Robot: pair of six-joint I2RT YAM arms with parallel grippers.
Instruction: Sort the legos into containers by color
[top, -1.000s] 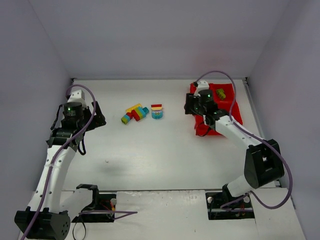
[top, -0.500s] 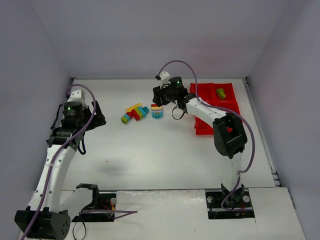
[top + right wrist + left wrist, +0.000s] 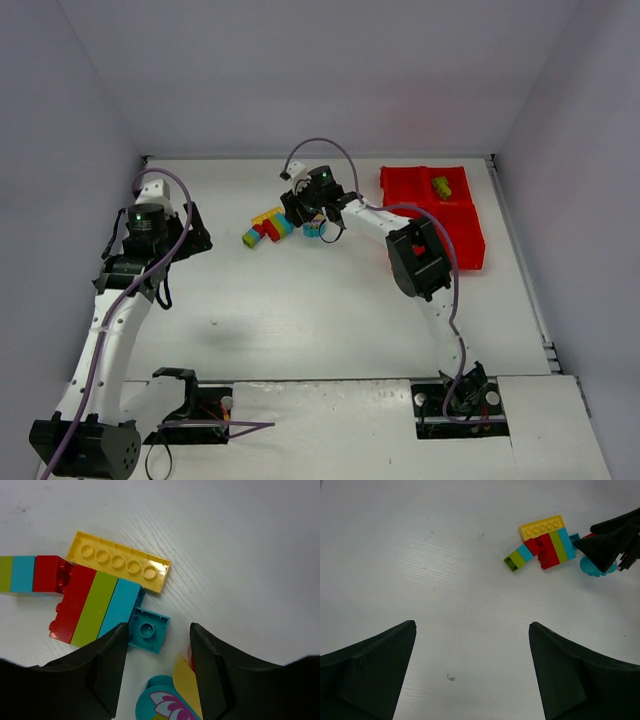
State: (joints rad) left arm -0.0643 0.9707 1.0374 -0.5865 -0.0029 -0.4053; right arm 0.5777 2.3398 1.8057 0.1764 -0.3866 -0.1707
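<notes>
The white table (image 3: pixel 300 310) carries everything, walled by pale panels on three sides. The right arm (image 3: pixel 420 260) reaches far across it toward the left, while the left arm (image 3: pixel 115 310) stands over the table's left side. The red tray (image 3: pixel 455 235) of four square bins sits at the far right, well apart from the loose bricks, and one yellow-green brick (image 3: pixel 440 185) lies in a far bin. The left gripper (image 3: pixel 472 625) hovers over bare table with its jaws spread wide and nothing between them. Its camera shows the brick cluster ahead, at the upper right. The right gripper (image 3: pixel 157 630) hangs directly above the legos (image 3: pixel 268 227), jaws also spread and holding nothing. The legos lie near the middle of the far half of the table, left of the tray. In the right wrist view, a long yellow plate (image 3: pixel 119 566) with a row of studs lies at the cluster's far edge. Touching it are a red brick (image 3: pixel 70 605), a lime brick (image 3: pixel 95 610) and a light blue brick (image 3: pixel 119 610), packed side by side. A short row of green, blue and red bricks (image 3: pixel 22 574) trails off to the left. A small teal square brick (image 3: pixel 147 630) with a single stud rests below the gap between the right fingers — just beside the light blue one. A round teal piece (image 3: pixel 160 702) with yellow and red parts sits near it, partly hidden by the fingers.
</notes>
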